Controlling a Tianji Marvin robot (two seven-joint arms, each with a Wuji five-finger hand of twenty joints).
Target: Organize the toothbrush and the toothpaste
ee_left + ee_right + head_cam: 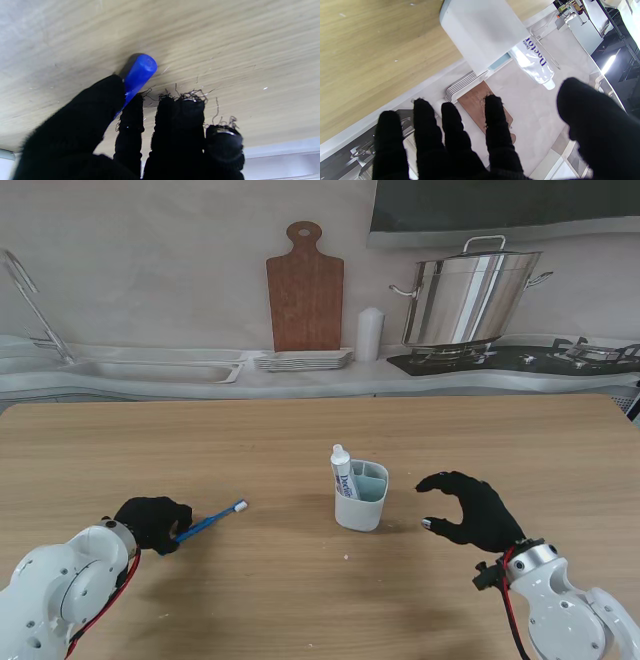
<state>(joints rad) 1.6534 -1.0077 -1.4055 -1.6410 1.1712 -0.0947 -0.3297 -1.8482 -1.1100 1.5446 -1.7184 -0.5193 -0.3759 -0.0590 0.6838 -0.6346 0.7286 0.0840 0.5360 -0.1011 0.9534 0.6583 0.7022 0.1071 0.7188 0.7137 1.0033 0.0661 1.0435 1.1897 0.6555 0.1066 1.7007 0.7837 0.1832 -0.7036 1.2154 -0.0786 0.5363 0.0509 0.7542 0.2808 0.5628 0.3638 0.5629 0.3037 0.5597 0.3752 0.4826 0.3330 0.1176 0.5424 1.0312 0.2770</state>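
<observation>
A blue toothbrush (212, 520) lay low over the wooden table (300, 430) on the robot's left side, its white bristle head pointing toward the middle of the table and its handle end caught in the black-gloved left hand (153, 523), whose fingers were curled around it. The left wrist view showed the rounded butt of the blue toothbrush (139, 72) pinched between the thumb (95, 105) and the neighbouring finger of the left hand (140, 135), close against the wood grain; whether the handle touched the table could not be told. Near the table's centre stood a pale, divided holder cup (362, 498), upright, with a white toothpaste tube (342, 472) standing cap-up in its left compartment and leaning slightly. Just to the right of the cup, apart from it, the right hand (467, 510) hovered with its fingers spread and bent in a loose claw, gripping nothing. The right wrist view caught the holder cup (482, 32) and the printed toothpaste tube (535, 65) beyond the splayed fingers of the right hand (475, 145). Farther from the robot, past the table's edge, a kitchen backdrop showed a wooden cutting board (305, 288), a stack of white plates (303, 360), a steel stockpot (470, 295) on a stove and a sink (150, 368).
</observation>
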